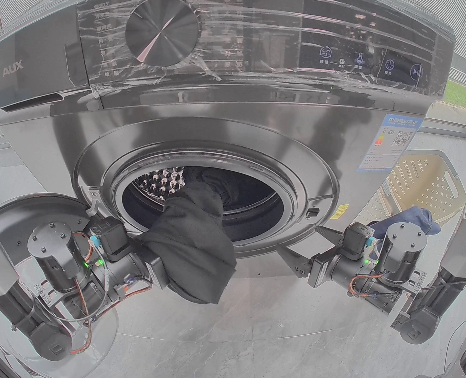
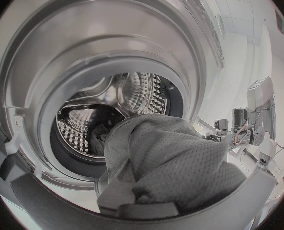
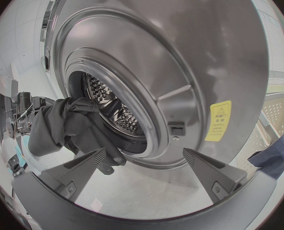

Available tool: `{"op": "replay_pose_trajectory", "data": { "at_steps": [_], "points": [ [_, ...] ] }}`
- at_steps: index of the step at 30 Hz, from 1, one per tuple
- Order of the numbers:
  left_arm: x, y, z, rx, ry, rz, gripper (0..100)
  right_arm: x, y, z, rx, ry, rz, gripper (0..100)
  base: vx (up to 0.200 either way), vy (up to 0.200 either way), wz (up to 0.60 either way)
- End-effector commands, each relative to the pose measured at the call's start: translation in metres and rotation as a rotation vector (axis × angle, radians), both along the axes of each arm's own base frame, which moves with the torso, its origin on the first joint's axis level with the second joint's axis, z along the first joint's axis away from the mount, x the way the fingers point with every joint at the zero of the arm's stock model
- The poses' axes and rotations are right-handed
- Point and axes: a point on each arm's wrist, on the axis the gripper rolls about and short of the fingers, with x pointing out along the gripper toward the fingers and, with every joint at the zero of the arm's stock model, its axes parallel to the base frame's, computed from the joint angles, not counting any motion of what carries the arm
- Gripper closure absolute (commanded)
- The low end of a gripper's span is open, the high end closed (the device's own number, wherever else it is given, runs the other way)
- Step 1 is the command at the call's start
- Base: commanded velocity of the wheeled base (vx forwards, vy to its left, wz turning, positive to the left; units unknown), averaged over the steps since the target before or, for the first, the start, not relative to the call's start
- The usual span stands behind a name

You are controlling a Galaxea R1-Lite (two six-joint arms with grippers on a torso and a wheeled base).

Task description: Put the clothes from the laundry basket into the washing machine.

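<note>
1. The left gripper (image 1: 158,273) is low by the round hole of the washing machine (image 1: 254,132). A black cloth (image 1: 196,237) covers it, and it is squeezing the cloth.
2. The black cloth hangs half in the drum, half out.
3. The right gripper (image 1: 307,248) is wide open and holds nothing.
4. A blue cloth (image 1: 409,219) lies in the laundry basket (image 1: 432,182).

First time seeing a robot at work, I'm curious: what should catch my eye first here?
A dark grey mesh garment drapes over the left gripper at the round mouth of the silver-grey front-loading washing machine, its upper end inside the drum. The right gripper hovers open and empty beside the door opening.
</note>
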Motion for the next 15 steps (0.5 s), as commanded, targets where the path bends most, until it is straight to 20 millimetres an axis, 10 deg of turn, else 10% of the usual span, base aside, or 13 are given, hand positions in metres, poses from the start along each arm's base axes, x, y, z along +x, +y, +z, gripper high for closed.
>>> {"op": "replay_pose_trajectory", "data": {
  "at_steps": [1, 15],
  "points": [
    [0.000, -0.024, -0.007, 0.007, 0.010, -0.070, 100, -0.008, 0.006, 0.000, -0.002, 0.002, 0.032, 0, 0.000, 0.000, 0.00],
    [0.079, -0.043, -0.041, -0.008, 0.019, 0.011, 100, -0.022, 0.009, -0.003, -0.012, 0.027, 0.075, 0, 0.000, 0.000, 0.00]
  ]
}}
